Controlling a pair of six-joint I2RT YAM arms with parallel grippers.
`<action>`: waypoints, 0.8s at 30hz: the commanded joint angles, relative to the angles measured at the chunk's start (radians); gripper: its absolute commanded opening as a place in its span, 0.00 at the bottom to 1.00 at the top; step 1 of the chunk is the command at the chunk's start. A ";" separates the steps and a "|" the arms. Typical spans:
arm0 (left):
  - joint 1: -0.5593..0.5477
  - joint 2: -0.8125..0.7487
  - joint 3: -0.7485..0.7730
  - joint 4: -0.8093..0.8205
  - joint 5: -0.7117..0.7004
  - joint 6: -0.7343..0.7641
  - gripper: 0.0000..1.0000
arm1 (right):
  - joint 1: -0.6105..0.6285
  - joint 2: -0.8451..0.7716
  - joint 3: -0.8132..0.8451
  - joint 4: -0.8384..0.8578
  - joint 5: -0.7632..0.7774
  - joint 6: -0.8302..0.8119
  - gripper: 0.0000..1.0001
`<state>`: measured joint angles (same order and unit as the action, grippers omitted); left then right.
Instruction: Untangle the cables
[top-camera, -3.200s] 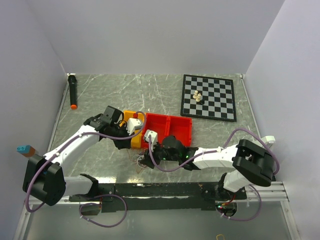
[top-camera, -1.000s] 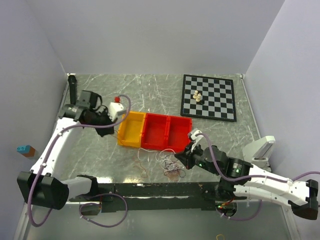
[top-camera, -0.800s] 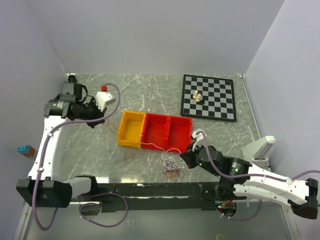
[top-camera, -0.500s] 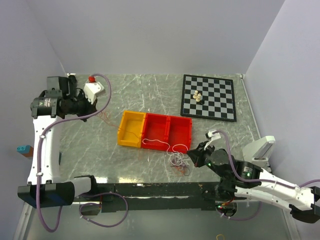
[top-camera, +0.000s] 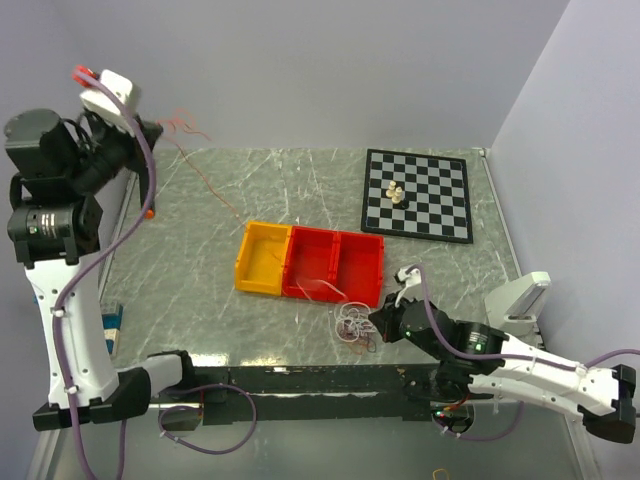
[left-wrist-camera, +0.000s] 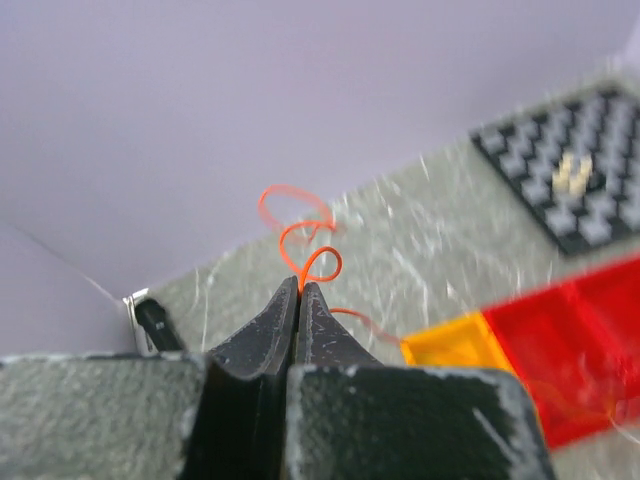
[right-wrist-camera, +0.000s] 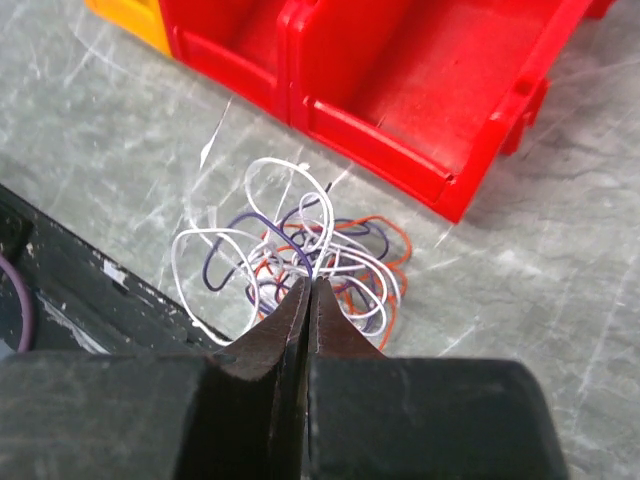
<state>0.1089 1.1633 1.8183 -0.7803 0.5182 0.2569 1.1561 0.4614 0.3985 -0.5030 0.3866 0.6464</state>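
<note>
- Nearest us, the right hand (right-wrist-camera: 305, 284) is pinched shut on strands at the right side of the cables (right-wrist-camera: 285, 250). They are a curly clump of white, purple and orange wire lying on the counter (top-camera: 200, 290), just in front of the red bins (top-camera: 335, 262).
- We judge this hand to be the anchor. It should sit low and firm so the clump does not travel while one wire slides out (we cannot tell which strands it has; a pinch on the orange one would jam the pull).
- The clump itself is roundish, with loops facing every way and no long axis of its own.
- Farther off, the orange cable (left-wrist-camera: 340, 265) gives the one clear line. As far as we can trace it, it runs diagonally from the clump, past the yellow bin (top-camera: 260, 262), toward the far-left corner, rising off the counter.
- Farthest, the left hand (left-wrist-camera: 300, 288) is raised high by the far-left wall. Its fingers are clamped on the orange cable, and the curled free end pokes out beyond the tips.
- The pull should follow that diagonal, slowly. If the clump lifts or drags, we would ease off rather than haul.
</note>
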 joint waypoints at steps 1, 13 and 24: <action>0.011 0.047 0.119 0.151 -0.107 -0.234 0.01 | 0.011 0.032 -0.029 0.075 -0.041 0.009 0.00; 0.020 0.038 -0.005 0.182 0.134 -0.392 0.04 | 0.079 0.120 -0.040 0.207 -0.054 0.012 0.00; -0.008 -0.013 -0.195 0.202 0.243 -0.344 0.01 | 0.100 0.220 0.023 0.288 -0.075 -0.031 0.00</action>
<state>0.1181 1.1934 1.6341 -0.6140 0.6849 -0.0975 1.2461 0.6601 0.3634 -0.2790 0.3134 0.6342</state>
